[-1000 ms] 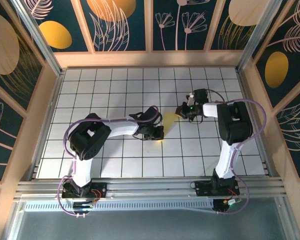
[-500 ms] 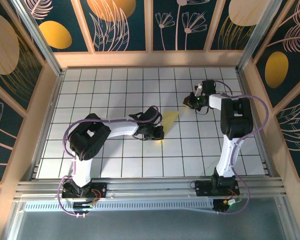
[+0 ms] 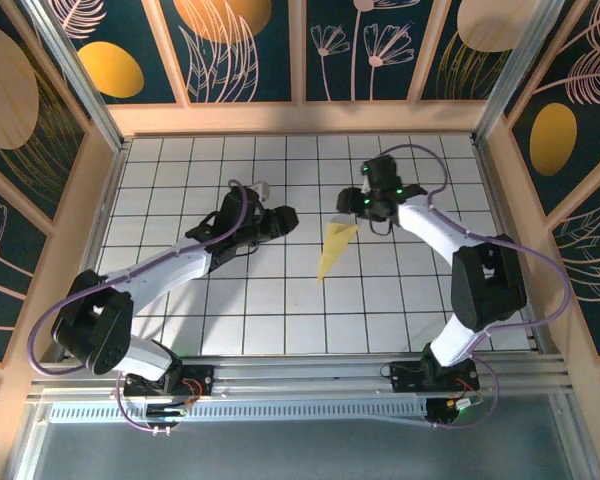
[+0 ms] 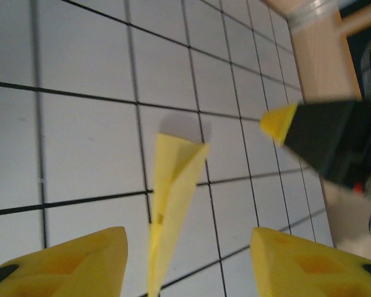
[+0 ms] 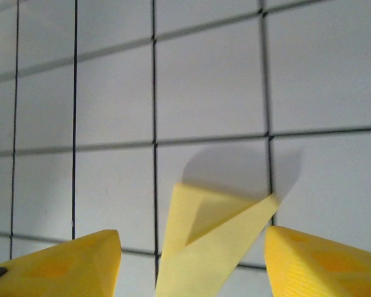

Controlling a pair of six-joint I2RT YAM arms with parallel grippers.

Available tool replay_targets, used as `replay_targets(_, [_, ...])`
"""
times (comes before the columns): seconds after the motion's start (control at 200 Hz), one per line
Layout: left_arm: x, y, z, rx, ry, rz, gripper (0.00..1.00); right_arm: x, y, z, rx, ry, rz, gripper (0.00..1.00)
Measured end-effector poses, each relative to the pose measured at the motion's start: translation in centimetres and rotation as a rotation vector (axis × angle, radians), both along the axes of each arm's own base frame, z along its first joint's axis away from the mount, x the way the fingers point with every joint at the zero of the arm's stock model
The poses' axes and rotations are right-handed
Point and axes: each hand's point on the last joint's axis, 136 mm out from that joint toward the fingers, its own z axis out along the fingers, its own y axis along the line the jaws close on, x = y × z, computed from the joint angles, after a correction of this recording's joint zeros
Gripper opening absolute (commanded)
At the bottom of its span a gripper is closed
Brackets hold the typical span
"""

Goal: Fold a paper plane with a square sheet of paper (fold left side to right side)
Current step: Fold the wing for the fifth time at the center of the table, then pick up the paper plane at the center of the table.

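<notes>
Paper plane: a slim yellow folded dart, the paper plane, lying flat on the white grid table near the middle of the table, slightly right of centre.
Plane's lie: the wide end is toward the far wall and the narrow tip toward the arms' bases, on a slight slant across about two tiles.
Plane's shape: the left wrist view shows the paper plane creased along its length. The right wrist view shows the paper plane with one corner of its wide end lifted a little, a soft shadow on the tile behind it.
Left gripper: the left gripper is just left of the plane's wide end and clear of it. In its own camera the left gripper has its yellow fingers spread well apart with nothing between them but the table and the paper lying on it.
Right gripper: the right gripper is just beyond the plane's wide end, to its far right. The right gripper has its yellow fingers parted wide and grips nothing.
Surround: wooden walls with dark painted panels.
</notes>
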Motion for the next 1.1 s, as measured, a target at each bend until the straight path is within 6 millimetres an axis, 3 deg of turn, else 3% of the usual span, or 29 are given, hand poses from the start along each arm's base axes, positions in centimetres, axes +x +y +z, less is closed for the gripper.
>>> replay_targets(0.105, [-0.2,2.1,-1.8,0.008,0.033,0.065,0.56,-2.5,2.0,-2.2,-0.039,0.062,0.037,0.7])
replay_targets(0.235, [-0.7,3.5,-3.9,0.026,0.077,0.105,0.56,-4.3,1.6,-5.5,-0.075,0.149,0.012,0.81])
replay_targets(0.33, [-0.9,3.8,-4.0,0.029,0.077,0.112,0.56,-4.6,1.2,-7.0,-0.097,0.183,-0.01,0.89])
replay_targets(0.555, [-1.1,4.0,-3.4,0.017,0.06,0.117,0.56,-4.3,1.3,-9.6,-0.124,0.229,-0.016,0.92])
replay_targets(0.856, [-1.1,4.3,-3.7,0.027,0.062,0.126,0.57,-2.7,2.6,-9.7,-0.165,0.238,0.02,0.91])
replay_targets(1.101, [-1.1,4.7,-3.6,0.039,0.057,0.143,0.57,-0.9,6.4,-9.4,-0.193,0.171,0.135,0.9])
